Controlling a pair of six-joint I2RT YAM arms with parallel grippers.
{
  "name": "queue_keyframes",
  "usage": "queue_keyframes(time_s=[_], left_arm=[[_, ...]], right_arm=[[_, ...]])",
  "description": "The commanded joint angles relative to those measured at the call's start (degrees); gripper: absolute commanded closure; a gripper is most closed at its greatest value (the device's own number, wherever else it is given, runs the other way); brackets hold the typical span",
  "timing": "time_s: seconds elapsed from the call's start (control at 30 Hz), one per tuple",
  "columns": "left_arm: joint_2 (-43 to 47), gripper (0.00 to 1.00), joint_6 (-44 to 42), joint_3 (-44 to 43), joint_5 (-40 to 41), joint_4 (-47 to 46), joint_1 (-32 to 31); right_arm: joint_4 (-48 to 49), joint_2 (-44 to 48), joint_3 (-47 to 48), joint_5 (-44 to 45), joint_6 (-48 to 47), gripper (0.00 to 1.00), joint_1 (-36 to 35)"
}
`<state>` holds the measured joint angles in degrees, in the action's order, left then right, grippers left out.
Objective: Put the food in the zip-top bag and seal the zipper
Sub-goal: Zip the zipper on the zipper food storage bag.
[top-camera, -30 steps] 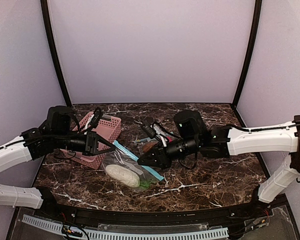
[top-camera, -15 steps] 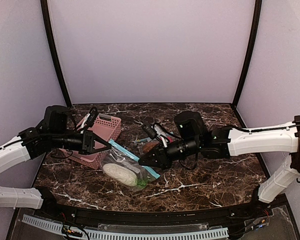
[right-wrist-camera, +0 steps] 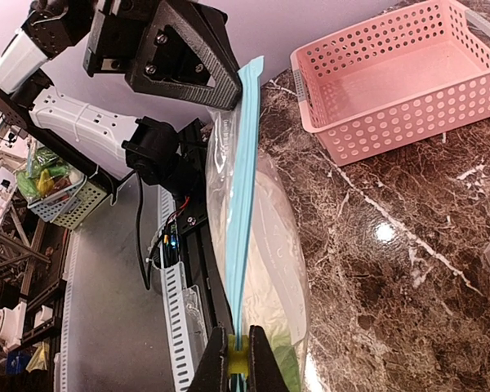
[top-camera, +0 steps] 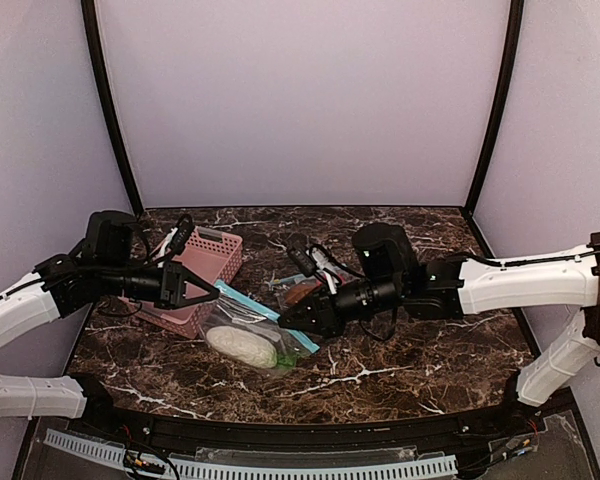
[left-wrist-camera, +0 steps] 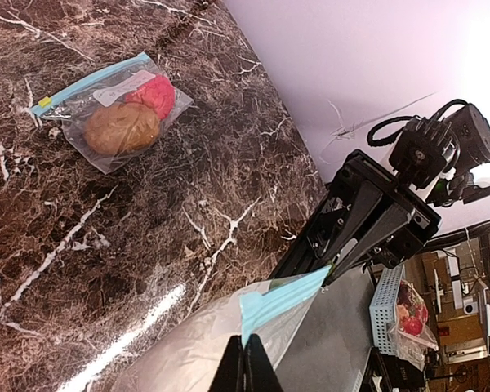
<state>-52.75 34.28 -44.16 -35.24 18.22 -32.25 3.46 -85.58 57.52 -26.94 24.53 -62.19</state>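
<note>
A clear zip-top bag (top-camera: 248,330) with a blue zipper strip (right-wrist-camera: 243,163) hangs stretched between my two grippers, just above the table. It holds the whitish oblong piece (top-camera: 240,347) and the green sprig (right-wrist-camera: 291,369). My left gripper (top-camera: 217,292) is shut on one end of the strip (left-wrist-camera: 279,299). My right gripper (top-camera: 286,321) is shut on the other end, at a yellow slider (right-wrist-camera: 238,361). The brown bun (left-wrist-camera: 121,129) and the red ball (left-wrist-camera: 153,95) lie in a second small bag on the table (top-camera: 304,291), behind my right gripper.
A pink plastic basket (top-camera: 198,272) stands at the left behind my left arm and looks empty in the right wrist view (right-wrist-camera: 392,73). Dark marble table (top-camera: 430,350) with black posts at the back corners.
My left gripper has drawn slightly left and the bag has shifted a little left and up, its zipper strip pulled straighter. Both grippers keep their hold.
</note>
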Motion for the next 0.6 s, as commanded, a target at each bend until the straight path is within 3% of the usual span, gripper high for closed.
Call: queue_keyframes(time_s=[0.0, 0.27, 0.57], left_arm=[[1.1, 0.99, -2.64, -2.28, 5.59, 3.5, 3.4], [-1.32, 0.99, -9.13, -4.4, -6.5, 0.77, 3.51], [-4.47, 0.99, -13.09, -6.23, -4.83, 1.88, 3.51]], right_arm=[[-7.38, 1.61, -2.55, -1.46, 0.36, 1.0, 0.1], [-10.97, -1.27, 0.79, -3.03, -1.71, 1.0, -0.86], [-16.43, -6.51, 5.28, -3.92, -4.52, 1.0, -3.66]])
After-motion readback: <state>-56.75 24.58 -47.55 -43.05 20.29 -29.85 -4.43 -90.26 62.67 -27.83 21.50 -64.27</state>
